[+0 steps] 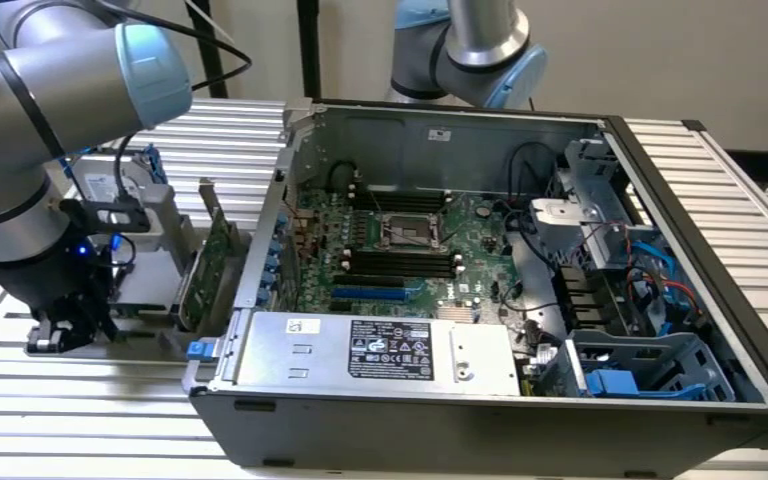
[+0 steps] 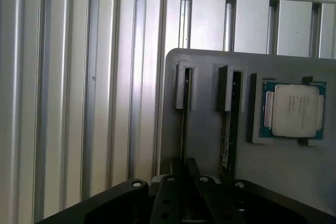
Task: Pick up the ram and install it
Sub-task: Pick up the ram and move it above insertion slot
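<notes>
My gripper (image 1: pixel 61 332) hangs low over the slatted table at the exterior view's left, beside the open computer case (image 1: pixel 491 400). In the wrist view its black body (image 2: pixel 181 192) sits right over a grey holder block (image 2: pixel 294 171). Two thin boards stand edge-on in the block's narrow slots: one dark edge (image 2: pixel 185 114) in line with the gripper, which looks like the ram, and a second one (image 2: pixel 226 135) beside it. Whether the gripper touches the ram is hidden by its own body. Long black memory slots (image 1: pixel 391 262) lie on the motherboard inside the case.
A processor chip (image 2: pixel 295 109) rests in a recess of the holder. Green cards (image 1: pixel 211 262) stand upright between my arm and the case wall. A second robot arm (image 1: pixel 484 50) stands behind the case. Cables and a drive cage (image 1: pixel 624 300) crowd the case on the exterior view's right.
</notes>
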Robot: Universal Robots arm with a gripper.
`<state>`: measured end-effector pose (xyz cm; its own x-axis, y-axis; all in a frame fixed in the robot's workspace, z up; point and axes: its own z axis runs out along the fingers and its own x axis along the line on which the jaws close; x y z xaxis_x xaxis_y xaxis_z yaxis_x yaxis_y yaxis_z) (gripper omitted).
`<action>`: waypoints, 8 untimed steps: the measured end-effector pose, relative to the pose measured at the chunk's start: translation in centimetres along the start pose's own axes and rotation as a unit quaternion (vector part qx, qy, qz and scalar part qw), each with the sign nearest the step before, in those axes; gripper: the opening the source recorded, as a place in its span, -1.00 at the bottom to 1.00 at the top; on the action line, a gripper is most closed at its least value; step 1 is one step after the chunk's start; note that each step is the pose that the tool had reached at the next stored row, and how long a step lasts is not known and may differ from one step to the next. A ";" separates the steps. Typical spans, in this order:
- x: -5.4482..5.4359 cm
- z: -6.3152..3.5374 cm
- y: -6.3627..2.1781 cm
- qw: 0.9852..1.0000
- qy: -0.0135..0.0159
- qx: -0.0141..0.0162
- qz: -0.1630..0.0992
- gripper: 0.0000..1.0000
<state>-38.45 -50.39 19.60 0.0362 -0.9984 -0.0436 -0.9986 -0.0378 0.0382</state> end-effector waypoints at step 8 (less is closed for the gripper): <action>0.0 0.00 0.00 1.000 0.000 0.000 0.000 -1.00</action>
<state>-38.46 -50.39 19.61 0.0362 -0.9984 -0.0434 -0.9986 -0.0378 0.0383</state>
